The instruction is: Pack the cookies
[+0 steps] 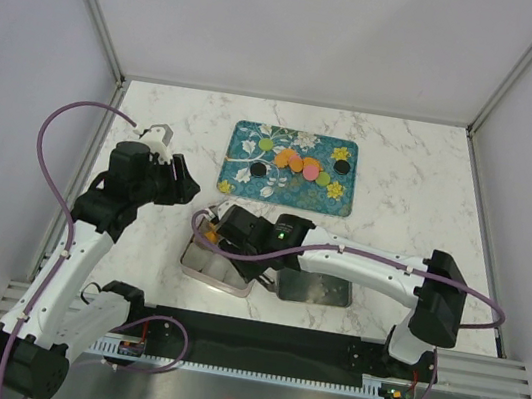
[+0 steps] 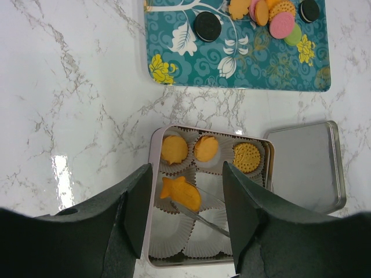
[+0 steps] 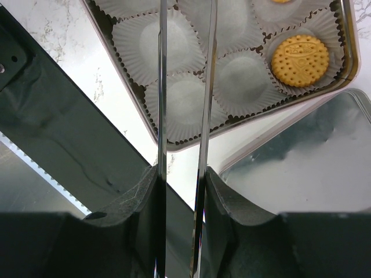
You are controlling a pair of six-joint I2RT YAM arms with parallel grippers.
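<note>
Cookies (image 2: 174, 149) in tin (image 2: 214, 128), right hand (image 3: 181, 171) gripping tweezers (image 3: 162, 87)

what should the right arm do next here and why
Probably open the right pincer to let go of the fish-shaped cookie in its paper cup, then carry its tongs back to the cookies on the teal tray. That cookie is between the tips of the tongs' blades, which hang over the tin; only four pieces sit in it, and several paper cups are bare.

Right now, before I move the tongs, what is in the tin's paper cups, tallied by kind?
Round cookie: 1
Shaped cookies with uneven outlines: 2
Fish-shaped cookie: 1
Empty paper cups: 5
Total: 4 cookies across 9 cups
</note>
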